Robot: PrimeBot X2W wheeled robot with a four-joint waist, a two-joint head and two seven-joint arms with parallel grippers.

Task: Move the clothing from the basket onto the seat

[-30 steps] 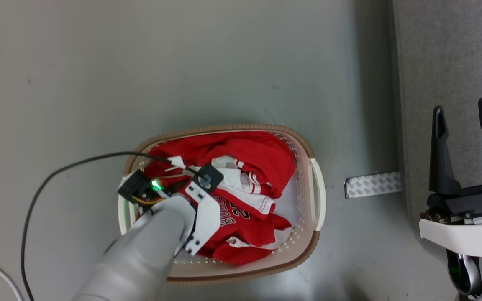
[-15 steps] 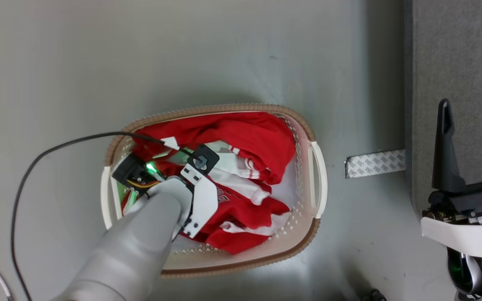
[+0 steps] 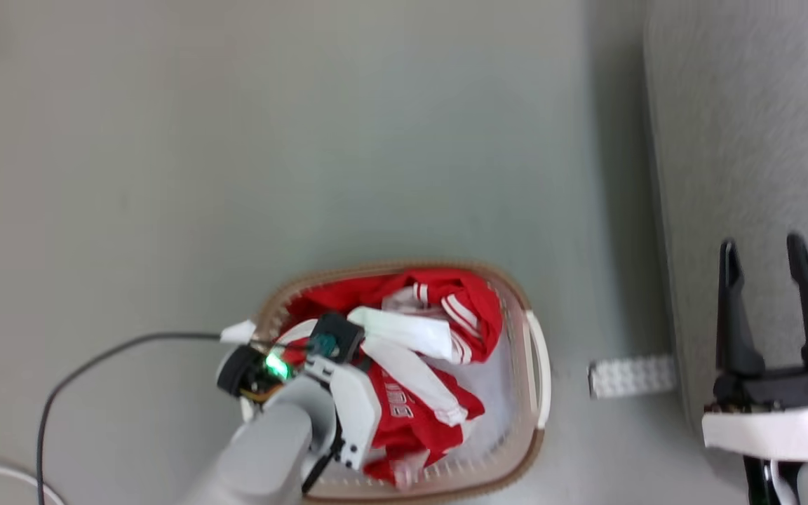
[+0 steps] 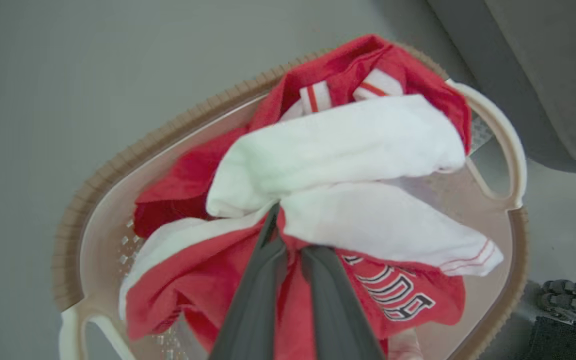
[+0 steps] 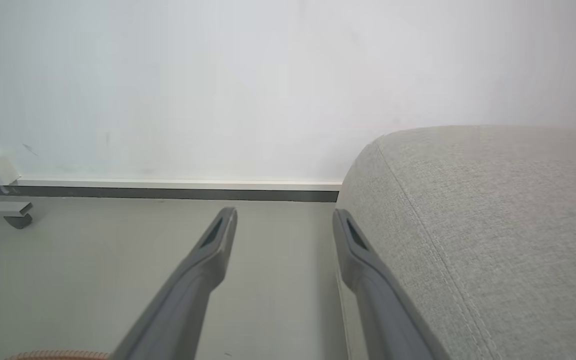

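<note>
The red jersey (image 3: 411, 414) with white trim lies bunched in the cream basket (image 3: 537, 365), its brown rim (image 4: 118, 170) showing in the left wrist view. There my left gripper (image 4: 277, 225) is shut on a fold of the jersey (image 4: 338, 150), where red cloth meets the white inner side, and the cloth rises in a peak toward the fingers. In the head view my left wrist covers those fingers. My right gripper (image 3: 762, 252) stands open and holds nothing, over the near edge of the grey sofa (image 3: 748, 126). The right wrist view has the sofa (image 5: 493, 210) right beside the gripper (image 5: 284, 220).
A black cable (image 3: 95, 361) runs from my left wrist across the grey floor. A strip of patterned tape (image 3: 632, 376) lies between basket and sofa. A white wall with a dark baseboard (image 5: 158, 192) stands beyond the floor. A dark wheel (image 4: 568, 292) sits by the basket.
The head camera has shifted, so the basket sits lower in the picture. The jersey has been gathered and drawn up by my left gripper, with more white cloth showing. The right gripper stays open.
</note>
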